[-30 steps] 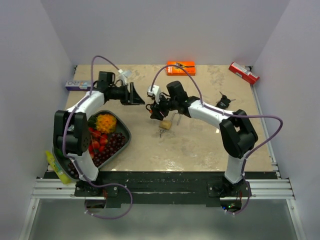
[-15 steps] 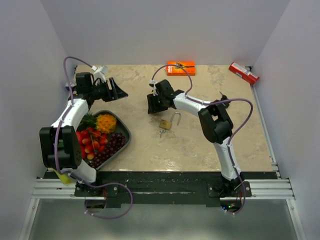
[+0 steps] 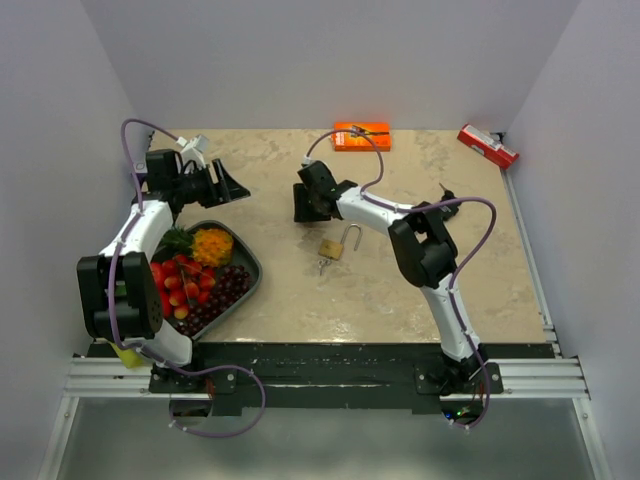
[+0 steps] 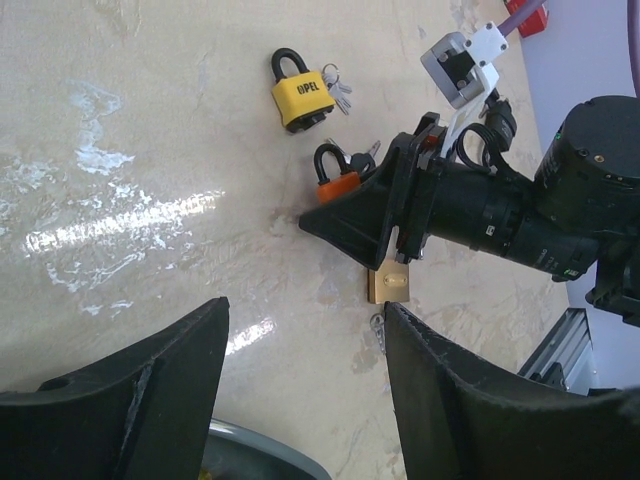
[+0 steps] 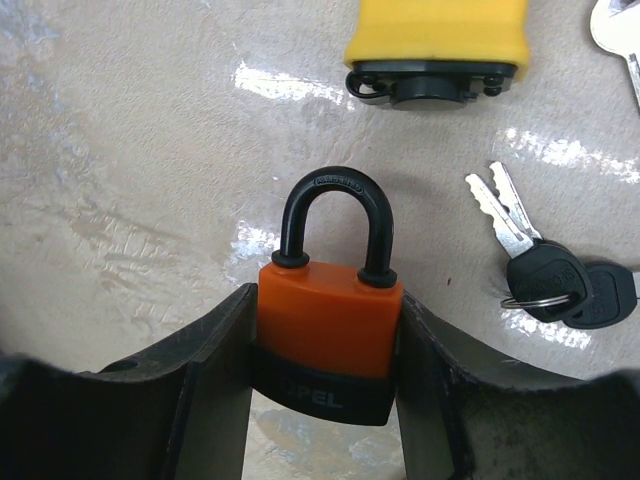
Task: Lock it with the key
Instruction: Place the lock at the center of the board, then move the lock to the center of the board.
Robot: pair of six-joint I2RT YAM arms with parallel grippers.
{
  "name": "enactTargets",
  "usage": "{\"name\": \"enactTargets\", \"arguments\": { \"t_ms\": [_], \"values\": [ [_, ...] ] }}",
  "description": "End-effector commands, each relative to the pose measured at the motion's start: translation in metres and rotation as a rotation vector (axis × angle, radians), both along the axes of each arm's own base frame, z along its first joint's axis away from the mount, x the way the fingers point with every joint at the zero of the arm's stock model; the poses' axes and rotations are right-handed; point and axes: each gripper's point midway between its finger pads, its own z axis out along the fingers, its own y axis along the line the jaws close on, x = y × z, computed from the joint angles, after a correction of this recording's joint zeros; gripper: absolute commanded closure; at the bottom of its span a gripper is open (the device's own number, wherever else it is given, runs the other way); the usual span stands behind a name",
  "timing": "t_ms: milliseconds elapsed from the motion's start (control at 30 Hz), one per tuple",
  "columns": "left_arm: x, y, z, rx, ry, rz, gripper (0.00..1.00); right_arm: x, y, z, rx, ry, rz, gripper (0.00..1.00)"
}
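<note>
A brass padlock (image 3: pixel 333 247) with its shackle swung open lies mid-table, and a small key (image 3: pixel 322 265) lies just by it. It also shows in the left wrist view (image 4: pixel 388 282), under my right gripper (image 4: pixel 312 222). In the right wrist view my right gripper (image 5: pixel 325 300) is shut on an orange padlock (image 5: pixel 328 320) with a black closed shackle. A yellow padlock (image 5: pixel 437 35) lies beyond it, and black-headed keys (image 5: pixel 540 270) lie to its right. My left gripper (image 3: pixel 225 185) (image 4: pixel 305 310) is open and empty at the left, above the tray's far edge.
A grey tray (image 3: pixel 255 270) of fruit sits at the near left. An orange box (image 3: pixel 362 135) lies at the back centre and a red object (image 3: pixel 488 146) at the back right. A small black object (image 3: pixel 445 205) lies right of centre.
My left gripper has drawn back to the left, away from the centre. My right gripper has moved down to the table, with its arm folding in.
</note>
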Motion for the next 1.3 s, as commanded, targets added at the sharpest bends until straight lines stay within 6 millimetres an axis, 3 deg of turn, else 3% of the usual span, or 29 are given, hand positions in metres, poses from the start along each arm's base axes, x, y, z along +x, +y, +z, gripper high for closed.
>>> {"name": "enactTargets", "arguments": {
  "t_ms": [0,433,667,833,867,933,967,1133,1267],
  "values": [
    [-0.001,0.001,0.018,-0.006,-0.052,-0.003,0.32,-0.014,-0.021,-0.009,-0.071,0.057,-0.087,0.67],
    [0.006,0.002,0.019,-0.010,-0.061,0.000,0.32,-0.020,-0.028,-0.007,-0.075,0.075,-0.154,0.35],
    [0.004,0.001,0.019,-0.007,-0.061,-0.009,0.32,-0.018,-0.022,-0.004,-0.057,0.073,-0.140,0.33],
    [0.004,0.000,0.020,0.004,-0.087,-0.036,0.31,-0.010,-0.014,0.031,-0.029,-0.006,-0.066,0.27],
    [0.005,0.000,0.022,0.014,-0.101,-0.043,0.31,-0.006,-0.010,0.052,0.000,-0.049,-0.043,0.25],
    [0.005,-0.005,0.027,0.023,-0.130,-0.079,0.31,-0.006,-0.011,0.071,-0.009,-0.105,0.028,0.22],
    [0.005,-0.006,0.028,0.057,-0.162,-0.107,0.30,-0.003,-0.007,0.101,0.028,-0.177,0.064,0.20],
    [0.004,-0.019,0.037,0.130,-0.246,-0.191,0.28,-0.034,-0.019,0.127,-0.057,-0.323,0.398,0.01],
    [0.002,-0.026,0.037,0.147,-0.287,-0.254,0.28,-0.069,-0.040,0.120,-0.104,-0.319,0.649,0.01]
  ]
}}
